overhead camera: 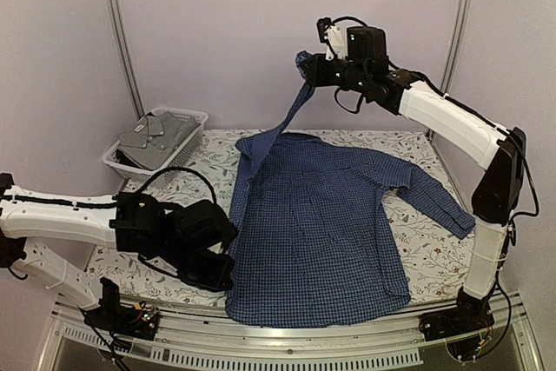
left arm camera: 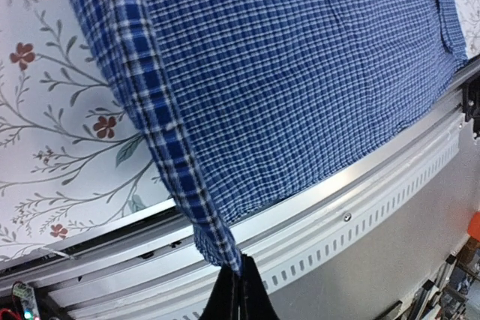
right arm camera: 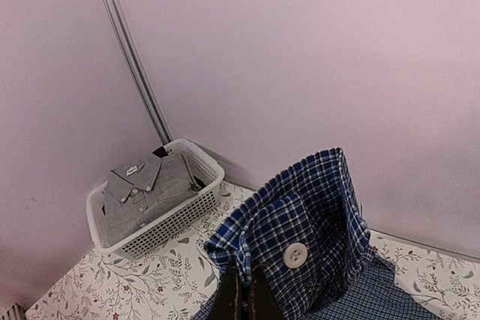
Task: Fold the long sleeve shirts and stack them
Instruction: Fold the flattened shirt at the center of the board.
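Top view: dark blue fine-checked cloth shirt (overhead camera: 321, 232) spread on floral table (overhead camera: 434, 254); white slotted plastic basket (overhead camera: 111, 162), far left, holds folded plain grey shirt (overhead camera: 156, 136).
Left wrist view: left end effector (left arm camera: 238, 290) pinches blue shirt's hem corner.
Right wrist view: right end effector (right arm camera: 244, 294) pinches its raised buttoned cuff.

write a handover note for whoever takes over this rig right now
Left gripper: shut on the near hem corner of the blue checked shirt, at the front edge of the table.
Right gripper: shut on that shirt's sleeve cuff, held high above the table.
Shirt body lies spread, unfolded.
Grey shirt sits folded in the white basket, far left.
To do: fold the blue one, stack both.
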